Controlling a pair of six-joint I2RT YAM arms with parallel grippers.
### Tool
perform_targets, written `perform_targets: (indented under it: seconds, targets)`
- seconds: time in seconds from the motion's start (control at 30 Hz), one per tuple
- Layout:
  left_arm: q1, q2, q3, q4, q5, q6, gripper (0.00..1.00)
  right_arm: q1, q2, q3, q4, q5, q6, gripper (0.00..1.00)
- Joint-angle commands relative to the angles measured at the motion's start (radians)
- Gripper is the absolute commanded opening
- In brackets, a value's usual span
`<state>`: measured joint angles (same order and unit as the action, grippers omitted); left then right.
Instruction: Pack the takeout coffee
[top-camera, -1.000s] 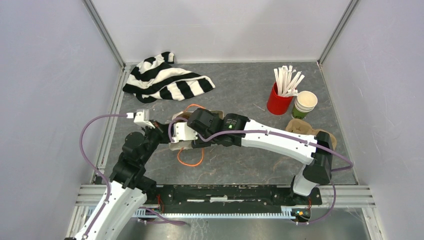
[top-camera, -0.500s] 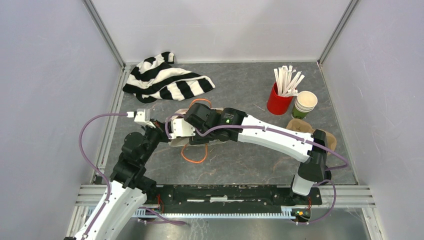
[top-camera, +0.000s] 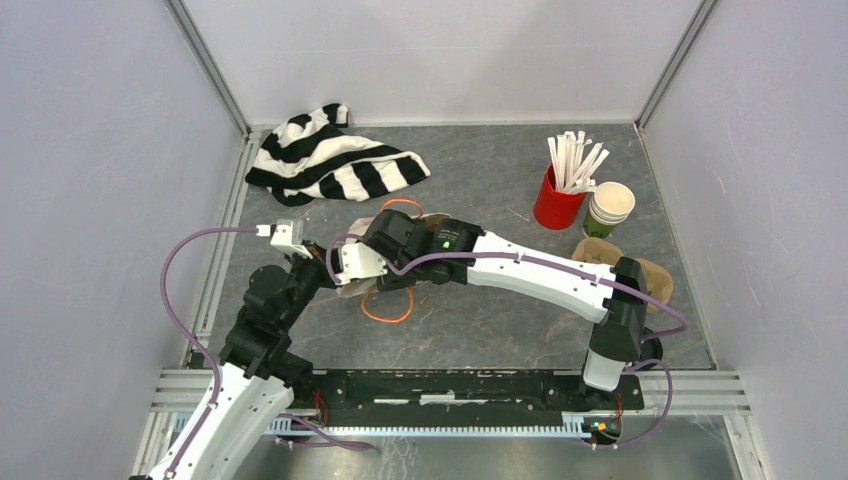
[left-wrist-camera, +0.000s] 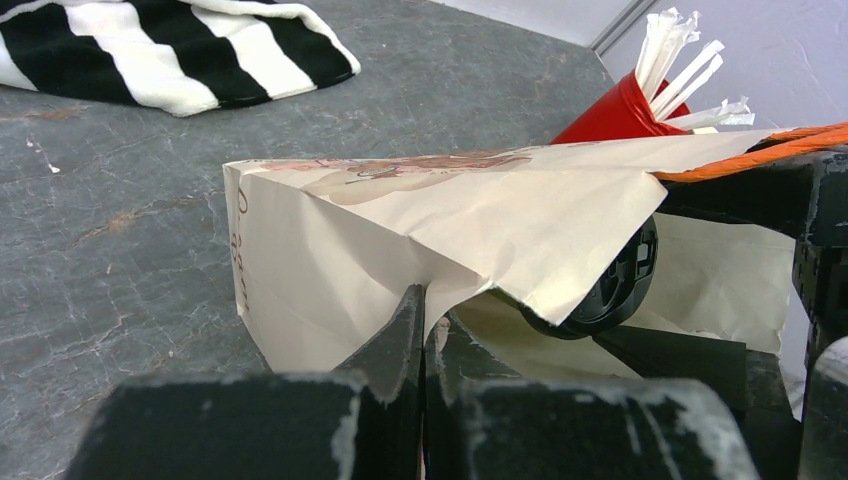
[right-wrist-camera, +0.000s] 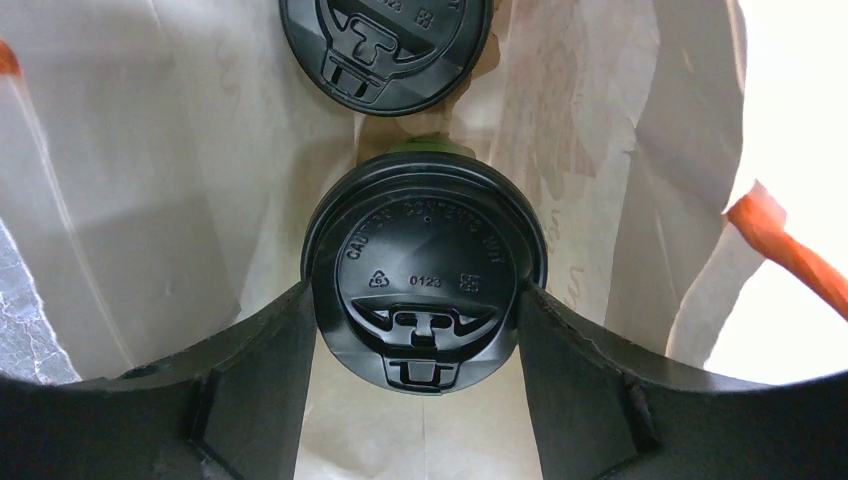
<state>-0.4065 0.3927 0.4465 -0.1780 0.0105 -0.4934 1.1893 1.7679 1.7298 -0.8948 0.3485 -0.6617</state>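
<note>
Right gripper (right-wrist-camera: 418, 330) clasps lidded cup (right-wrist-camera: 425, 275) inside paper bag (right-wrist-camera: 150, 200)
Two cups, both capped in round, glossy black plastic; the second cup (right-wrist-camera: 385, 45) sits beyond its fingers (right-wrist-camera: 250, 380). Left gripper (left-wrist-camera: 425, 330), closed, apparently pinches the creased cream bag's edge.

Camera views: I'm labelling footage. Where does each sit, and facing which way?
Top external: above and behind, looking down at the table; left arm, right arm show.
Left wrist: low, facing the paper bag; its fingers pinch the edge.
Right wrist: looking down into the bag; fingers grip the nearer cup.
Shared: wrist views both show the bag.
</note>
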Motion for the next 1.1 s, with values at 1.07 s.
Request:
perform_targets:
  seconds: [1.07]
  targets:
    - [-0.003, 0.054, 0.112, -0.098, 0.07, 0.03, 0.02, -0.079, -0.037, -0.148, 0.264, 0.042, 0.009, 0.37]
